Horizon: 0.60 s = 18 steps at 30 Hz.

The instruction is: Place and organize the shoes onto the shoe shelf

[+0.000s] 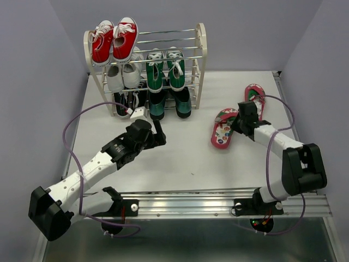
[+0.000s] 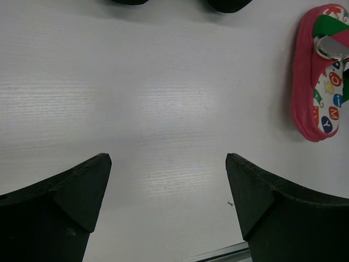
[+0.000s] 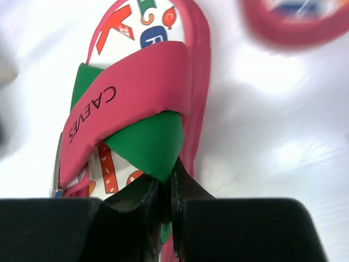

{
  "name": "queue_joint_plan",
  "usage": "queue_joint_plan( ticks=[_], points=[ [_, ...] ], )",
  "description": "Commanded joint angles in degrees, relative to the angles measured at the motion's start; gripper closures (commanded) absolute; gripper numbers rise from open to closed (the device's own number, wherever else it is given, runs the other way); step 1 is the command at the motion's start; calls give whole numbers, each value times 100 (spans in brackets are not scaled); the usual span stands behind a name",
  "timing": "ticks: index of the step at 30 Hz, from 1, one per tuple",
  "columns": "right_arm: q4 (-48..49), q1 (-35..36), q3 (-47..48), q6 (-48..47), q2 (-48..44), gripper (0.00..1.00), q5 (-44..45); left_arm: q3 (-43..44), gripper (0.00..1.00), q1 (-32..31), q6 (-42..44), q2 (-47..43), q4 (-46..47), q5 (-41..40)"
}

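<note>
Right of centre on the white desk point(image 1: 180, 155) lies the pink-red flip-flop with white footbed point(image 1: 222, 131); the right gripper point(image 3: 166, 188) pinches its green strap point(image 3: 147, 143). We judge it light and floppy. The left gripper point(image 2: 169, 177) is spread wide, empty.

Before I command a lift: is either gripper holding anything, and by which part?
The right gripper pinches one flip-flop by its green strap; the left gripper is open and holds nothing.
</note>
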Motion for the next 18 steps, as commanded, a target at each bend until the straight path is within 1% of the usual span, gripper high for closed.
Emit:
queue_joint_plan(
  ticks=[1, 2, 3, 4, 6, 7, 9, 12, 13, 16, 18],
  points=[
    [339, 730, -639, 1103, -809, 95, -206, 80, 1, -102, 185, 3, 367, 92],
    [497, 888, -1076, 1325, -958, 95, -224, 71, 1, -110, 229, 29, 410, 92],
    [734, 1186, -1245, 1553, -1177, 95, -355, 71, 1, -110, 264, 38, 428, 66],
    [797, 1363, -1360, 1938, -1232, 95, -356, 88, 1, -119, 290, 64, 420, 66],
    [850, 1749, -1432, 2178, -1276, 95, -269, 141, 1, -119, 379, 117, 411, 92],
    [885, 2099, -1362, 2319, -1207, 94, -146, 150, 1, -128, 379, 126, 411, 118],
    [938, 2487, -1117, 2416, -901, 93, -145, 115, 1, -137, 387, 108, 437, 188],
    [1088, 2849, -879, 2592, -548, 92, -40, 27, 1, -163, 387, 82, 446, 268],
    [1210, 3032, -791, 2784, -347, 92, 30, -43, 1, -172, 361, 73, 446, 294],
    [1657, 3375, -703, 3057, -56, 91, -22, -245, 1, -233, 221, -23, 499, 434],
    [1712, 3526, -553, 3085, 59, 89, 65, -342, 1, -277, 168, -111, 507, 452]
  ],
)
